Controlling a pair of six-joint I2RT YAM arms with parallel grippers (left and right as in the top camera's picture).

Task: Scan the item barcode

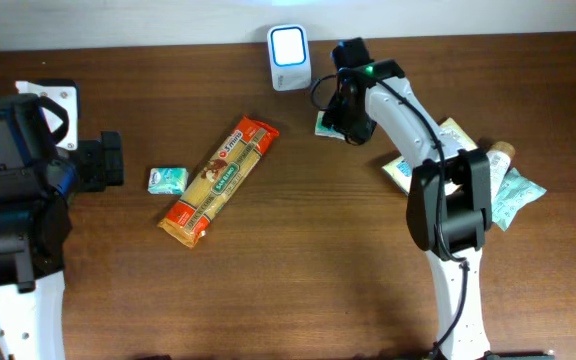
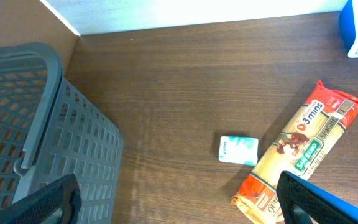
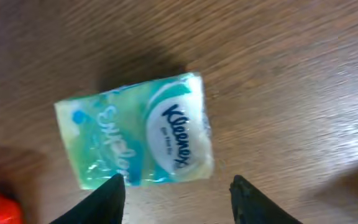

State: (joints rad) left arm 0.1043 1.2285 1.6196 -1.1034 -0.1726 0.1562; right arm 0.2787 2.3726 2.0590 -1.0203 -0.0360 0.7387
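Kleenex tissue pack [image 3: 138, 130] flat on the tabletop [image 3: 291, 74] near the scanner [image 1: 289, 58], just beyond your right end effector [image 3: 178, 183], its fingers spread and empty, your left end effector [image 2: 176, 190] likewise released

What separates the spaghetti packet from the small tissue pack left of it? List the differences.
Size: the spaghetti packet is long and narrow, the small tissue pack short and squat. Colour: the packet is orange-red with a green label, the pack pale mint and white. Pose: the packet lies diagonally, the pack nearly straight. Both lie flat on the wooden table, not touching.
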